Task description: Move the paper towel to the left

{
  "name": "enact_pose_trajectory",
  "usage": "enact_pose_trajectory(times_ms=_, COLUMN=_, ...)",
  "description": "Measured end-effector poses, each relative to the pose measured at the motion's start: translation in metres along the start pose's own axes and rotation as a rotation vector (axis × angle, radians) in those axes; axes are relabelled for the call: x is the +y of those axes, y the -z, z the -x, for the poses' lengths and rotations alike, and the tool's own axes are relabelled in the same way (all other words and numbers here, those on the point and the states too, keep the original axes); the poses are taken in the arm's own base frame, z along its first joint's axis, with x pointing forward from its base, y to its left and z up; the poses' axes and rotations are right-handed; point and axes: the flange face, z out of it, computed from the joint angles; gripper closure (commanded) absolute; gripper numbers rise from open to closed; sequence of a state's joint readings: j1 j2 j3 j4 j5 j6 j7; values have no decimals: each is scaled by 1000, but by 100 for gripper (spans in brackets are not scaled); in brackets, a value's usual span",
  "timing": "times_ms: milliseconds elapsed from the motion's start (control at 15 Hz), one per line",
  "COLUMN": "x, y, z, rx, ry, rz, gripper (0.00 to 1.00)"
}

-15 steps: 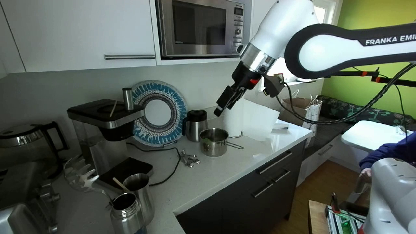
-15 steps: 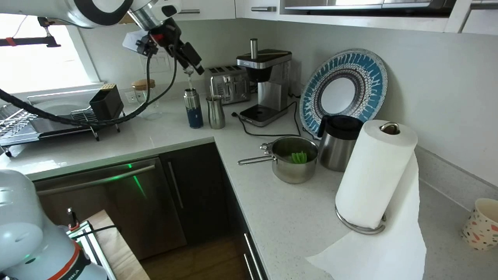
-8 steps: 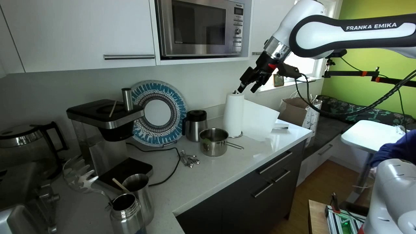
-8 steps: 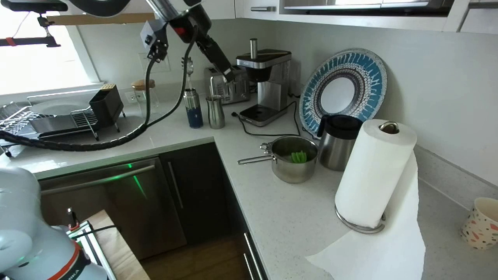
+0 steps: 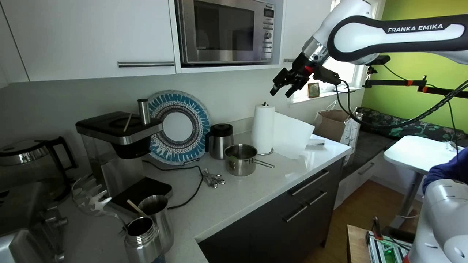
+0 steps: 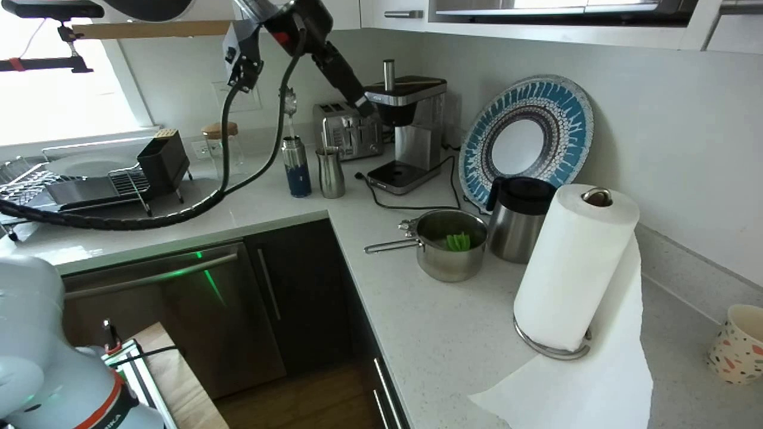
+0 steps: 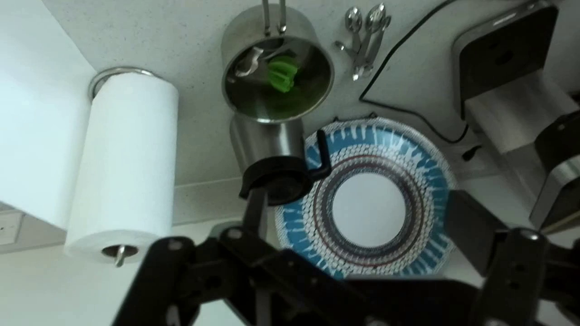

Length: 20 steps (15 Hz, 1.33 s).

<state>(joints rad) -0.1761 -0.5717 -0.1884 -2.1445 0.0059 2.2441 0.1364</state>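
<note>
Higher and farther toward the view's right edge than 1 second ago, your gripper (image 5: 280, 94) hangs in the air in an exterior view and now leaves the whole front of the paper towel (image 5: 263, 129) uncovered. From the wrist view you can see its 2 fingers (image 7: 473, 235) spread wide apart, with the blue-and-white plate (image 7: 369, 210) showing beyond the gap. You can see the gripper apart from the paper towel in both exterior views. The paper towel stands upright on its wire stand (image 6: 559, 356) on the counter (image 6: 417, 333), with a loose sheet (image 6: 608, 381) extending from it. Near it you find a black-lidded jug (image 6: 518, 235), and just beside that a metal pot (image 6: 451, 262) holding a green object (image 6: 458, 241); you cannot tell whether these vessels touch.
</note>
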Motion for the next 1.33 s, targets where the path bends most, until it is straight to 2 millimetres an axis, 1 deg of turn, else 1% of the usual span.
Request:
enact_pose_trajectory(times_ms=67, x=18, y=4, z=-11, rx=50, ry=-36, rz=6, gripper=0)
enact_pose_trajectory(times_ms=133, x=41, y=8, z=-23, rx=105, ry=-80, rz=13, gripper=0)
enact_pose_trajectory(times_ms=200, x=64, y=9, z=-35, rx=157, ry=-128, rz=22, gripper=0)
enact_pose_trajectory(times_ms=267, x=88, y=6, z=-45, rx=190, ry=-173, rz=40, gripper=0)
enact_pose_trajectory(times_ms=333, x=110, y=-2, z=-53, rx=200, ry=-216, rz=62, gripper=0)
enact_pose_trajectory(times_ms=400, x=132, y=-15, z=-59, rx=186, ry=-247, rz=99, gripper=0)
enact_pose_trajectory(times_ms=467, x=149, y=-29, z=-61, rx=154, ry=-267, rz=135, gripper=0)
enact_pose_trajectory(times_ms=600, x=178, y=-58, z=-62, rx=87, ry=-278, rz=221, gripper=0)
enact_pose_trajectory(times_ms=733, x=205, y=-83, z=-62, rx=44, ry=-286, rz=303, gripper=0)
enact_pose_trajectory(times_ms=800, x=211, y=-89, z=-63, rx=37, ry=-291, rz=316, gripper=0)
enact_pose_trajectory(times_ms=867, x=212, y=-91, z=-63, rx=35, ry=-289, rz=318, gripper=0)
enact_pose_trajectory(times_ms=1000, x=207, y=-88, z=-65, rx=43, ry=-283, rz=312, gripper=0)
enact_pose_trajectory(times_ms=1133, x=200, y=-86, z=-73, rx=129, ry=-248, rz=307, gripper=0)
enact_pose_trajectory(times_ms=1200, x=195, y=-90, z=-76, rx=176, ry=-215, rz=304, gripper=0)
enact_pose_trajectory(times_ms=1333, x=183, y=-108, z=-77, rx=257, ry=-151, rz=298, gripper=0)
